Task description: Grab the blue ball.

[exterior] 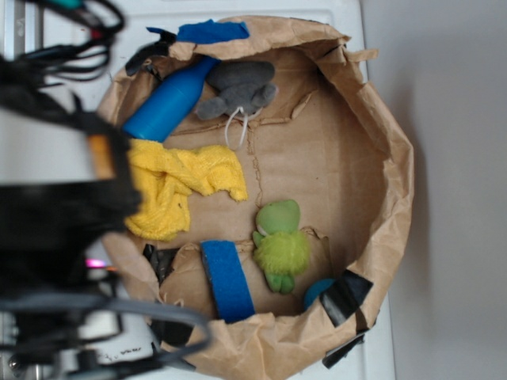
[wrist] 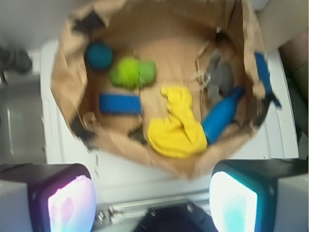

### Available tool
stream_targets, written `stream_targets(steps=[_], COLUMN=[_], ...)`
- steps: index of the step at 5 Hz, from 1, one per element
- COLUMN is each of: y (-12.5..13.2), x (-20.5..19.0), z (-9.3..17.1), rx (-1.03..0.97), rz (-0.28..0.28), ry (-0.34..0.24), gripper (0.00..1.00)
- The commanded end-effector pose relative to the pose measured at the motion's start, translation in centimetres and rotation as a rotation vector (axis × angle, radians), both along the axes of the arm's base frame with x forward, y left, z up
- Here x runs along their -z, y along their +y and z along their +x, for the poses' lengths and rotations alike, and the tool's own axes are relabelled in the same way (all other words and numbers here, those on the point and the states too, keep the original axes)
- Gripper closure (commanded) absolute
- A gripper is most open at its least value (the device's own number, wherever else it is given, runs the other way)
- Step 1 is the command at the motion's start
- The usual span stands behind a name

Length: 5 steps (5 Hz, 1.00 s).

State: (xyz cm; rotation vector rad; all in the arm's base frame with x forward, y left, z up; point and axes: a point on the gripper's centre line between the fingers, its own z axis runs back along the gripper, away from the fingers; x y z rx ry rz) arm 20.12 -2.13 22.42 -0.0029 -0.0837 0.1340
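A crumpled brown paper nest (exterior: 380, 158) with raised walls sits on a white tabletop (exterior: 348, 24). Inside lie a yellow cloth (wrist: 178, 125), a green plush toy (exterior: 281, 245) and, smallest, the blue ball (wrist: 99, 56), tucked against the wall beside the toy. The tool (wrist: 152, 198) hangs released outside. The ball looks smooth, light, likely slippery; pinch across its middle.

Exterior view: bright, even light, soft shadows inside the paper bag (exterior: 372, 142). My arm (exterior: 55, 198) at left is dark and badly out of focus. Wrist view: blurred all over, bag edges smeared. My end effector (wrist: 152, 200) pads (wrist: 72, 205) glow pink and cyan, washed out by glare.
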Motion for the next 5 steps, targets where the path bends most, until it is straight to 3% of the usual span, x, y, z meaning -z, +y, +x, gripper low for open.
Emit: stream_targets(steps=[1, 2, 5], y=[1.62, 1.34, 1.34], x=[3.69, 4.64, 4.64], z=[5.56, 6.28, 6.28], rx=[0.376, 0.552, 0.552], rz=[0.052, -0.025, -0.025], ry=[-0.168, -0.203, -0.203], gripper=[0.0, 0.0, 0.0])
